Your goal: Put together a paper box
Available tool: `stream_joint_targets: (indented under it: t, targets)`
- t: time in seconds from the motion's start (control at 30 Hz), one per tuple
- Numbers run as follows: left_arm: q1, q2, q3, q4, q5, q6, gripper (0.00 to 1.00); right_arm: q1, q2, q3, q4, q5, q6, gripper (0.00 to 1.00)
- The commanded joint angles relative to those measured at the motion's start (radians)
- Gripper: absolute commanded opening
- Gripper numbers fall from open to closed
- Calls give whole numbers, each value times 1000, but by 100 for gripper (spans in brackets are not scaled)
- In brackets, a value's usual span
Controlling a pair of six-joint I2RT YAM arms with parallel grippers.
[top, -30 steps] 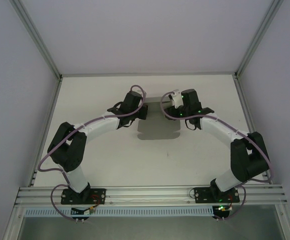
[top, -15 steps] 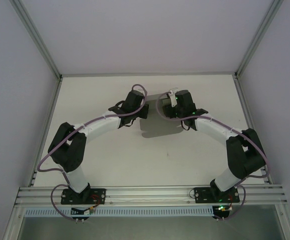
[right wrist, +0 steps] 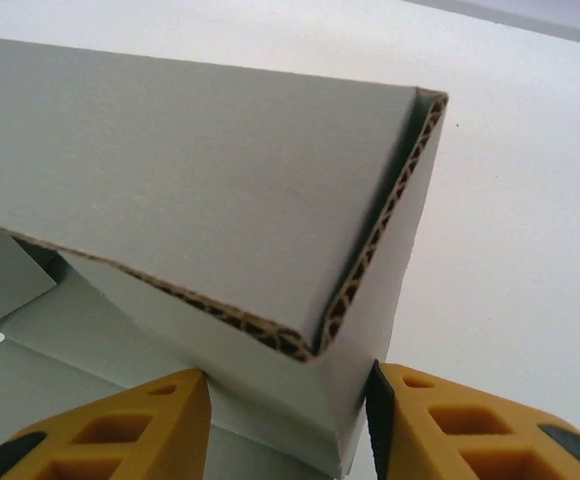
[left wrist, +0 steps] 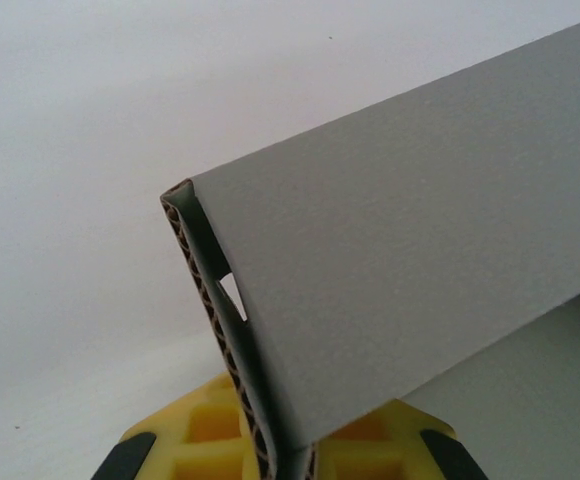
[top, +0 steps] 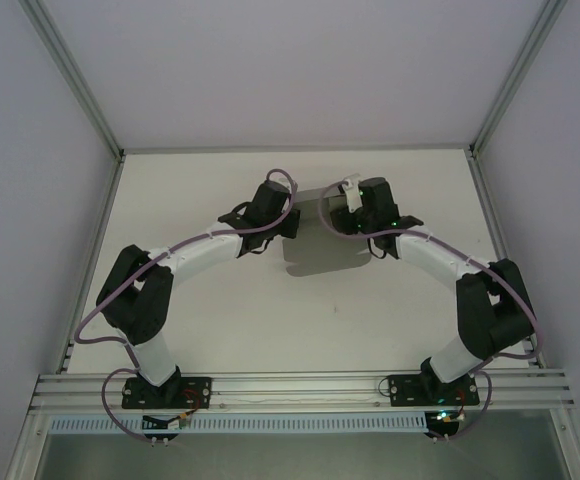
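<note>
The paper box (top: 322, 252) is a grey corrugated sheet, partly folded, lying mid-table between the two wrists. My left gripper (top: 290, 222) is at its left back edge. In the left wrist view the yellow fingers (left wrist: 210, 440) are shut on a folded double wall of the paper box (left wrist: 400, 260), and my left gripper (left wrist: 290, 458) pinches it at a slant from above. My right gripper (top: 342, 212) is at the box's right back corner. There its yellow fingers (right wrist: 140, 425) sit on both sides of a folded corner of the paper box (right wrist: 200, 190). Both pads of my right gripper (right wrist: 288, 410) are closing on the cardboard.
The white table (top: 200, 320) is walled by white panels at the back and sides, with aluminium posts (top: 70, 80) at the corners. An aluminium rail (top: 300, 385) with both arm bases runs along the near edge.
My right gripper has shifted a little at the box's back right corner and its jaws have narrowed on it. The sheet's near panel has moved slightly. The left grip is unchanged.
</note>
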Motion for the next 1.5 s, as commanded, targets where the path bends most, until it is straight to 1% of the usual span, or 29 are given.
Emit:
stream_joint_targets:
  t: [0.0, 0.07, 0.1, 0.17, 0.23, 0.33, 0.4, 0.5, 0.63, 0.7, 0.77, 0.87, 0.93, 1.0, 1.13, 1.2, 1.23, 1.33, 1.37, 1.43, 1.47]
  targets:
    - [-54, -33, 13, 34, 161, 51, 0, 1, 11, 12, 89, -58, 4, 32]
    - [-54, -33, 12, 35, 156, 50, 0, 0, 19, 24, 88, -57, 13, 22]
    - [-56, -36, 12, 35, 157, 49, 0, 1, 22, 28, 87, -62, 17, 19]
    - [-55, -36, 15, 36, 153, 48, 0, 2, 22, 34, 89, -64, 41, 15]
    - [-58, -33, 18, 36, 143, 44, 0, 2, 21, 40, 82, -37, 71, 11]
    - [-62, -27, 29, 28, 125, 37, 0, 5, 15, 35, 83, 45, 111, 5]
    - [-63, -22, 38, 21, 121, 33, 0, 6, 11, 32, 76, 104, 140, 3]
    - [-69, -21, 42, 20, 104, 25, 0, 25, 15, 41, 39, 237, 170, 2]
    - [-72, -15, 48, 23, 75, 6, 0, 70, 62, 93, -52, 512, 204, 1]
    - [-76, -10, 59, 8, 63, 3, 0, 77, 84, 120, -102, 590, 244, 2]
    - [-78, -6, 66, 1, 59, 5, 0, 75, 85, 113, -93, 573, 251, 5]
    - [-81, -8, 65, 0, 66, 7, 0, 73, 58, 74, -19, 456, 225, 15]
    - [-80, -13, 62, 0, 66, 9, 0, 68, 39, 56, 16, 411, 225, 18]
    - [-81, -18, 55, 5, 67, 11, 0, 58, 28, 55, 18, 382, 229, 22]
    - [-80, -31, 42, 14, 83, 14, 0, 36, 21, 54, 31, 307, 241, 26]
    - [-82, -33, 40, 15, 92, 15, 0, 28, 29, 61, 41, 263, 248, 29]
    - [-82, -31, 40, 14, 90, 15, 0, 29, 37, 67, 43, 255, 254, 29]
    - [-83, -30, 42, 7, 80, 14, 0, 27, 51, 82, 51, 242, 259, 23]
    - [-82, -30, 42, 7, 74, 13, 0, 27, 54, 86, 52, 244, 257, 16]
    - [-83, -29, 45, 0, 39, 2, 0, 28, 55, 92, 50, 250, 254, 8]
    - [-83, -21, 55, -13, -4, -16, 0, 28, 56, 99, 38, 258, 251, 4]
